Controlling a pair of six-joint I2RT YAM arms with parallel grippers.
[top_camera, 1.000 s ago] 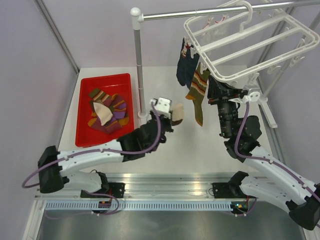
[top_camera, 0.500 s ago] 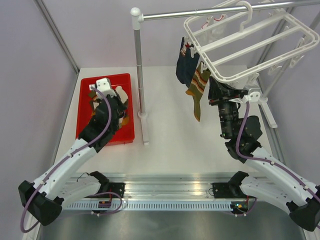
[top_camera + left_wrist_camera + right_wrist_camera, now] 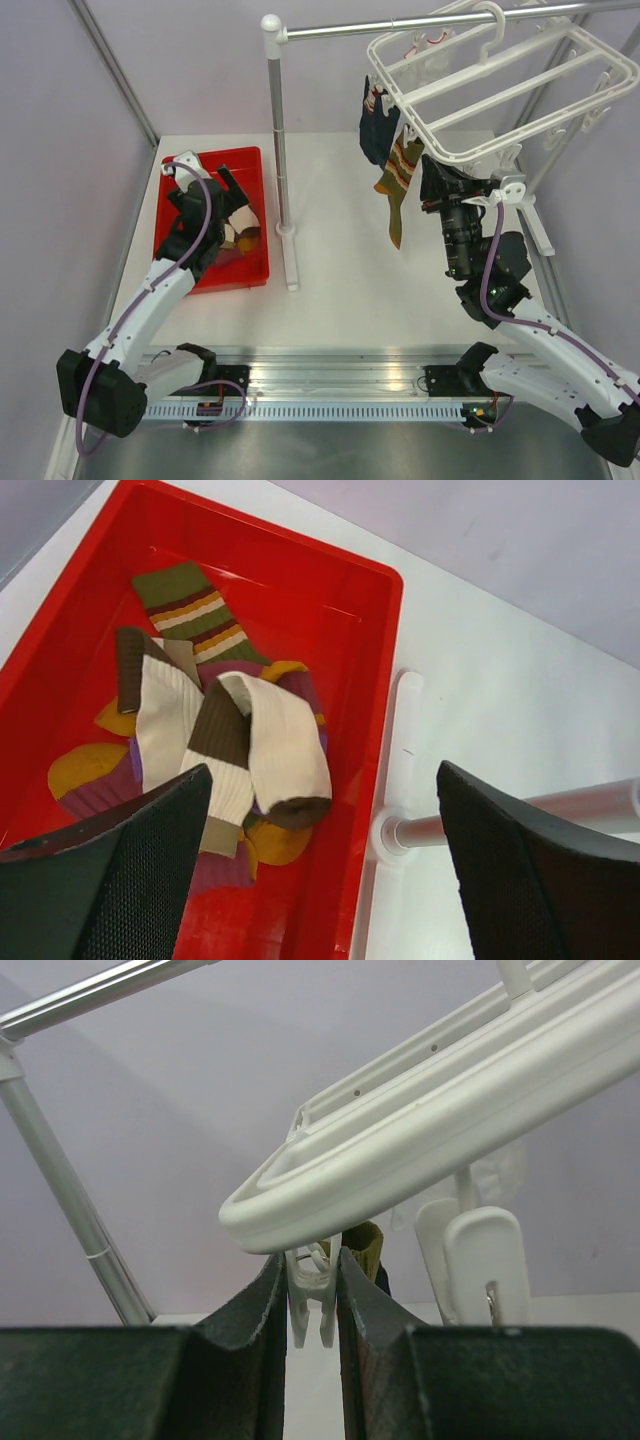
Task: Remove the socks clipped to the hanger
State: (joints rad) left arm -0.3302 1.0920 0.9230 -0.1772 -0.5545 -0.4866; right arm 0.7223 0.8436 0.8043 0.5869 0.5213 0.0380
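Socks remain on the hanger [image 3: 490, 90] at far right: a navy sock [image 3: 378, 125] and a striped sock [image 3: 397, 180] hang from its left edge. More socks [image 3: 250, 750] lie piled in the red tray [image 3: 340, 620] at left. The left gripper [image 3: 322, 780] hangs above them, jaws spread and empty. The right gripper [image 3: 310, 1270] pinches a white clip [image 3: 312, 1315] under the frame's corner.

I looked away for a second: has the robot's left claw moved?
Yes. The left claw swung leftward, from the right of the metal pole to the left of it, and now hangs open over the red tray.
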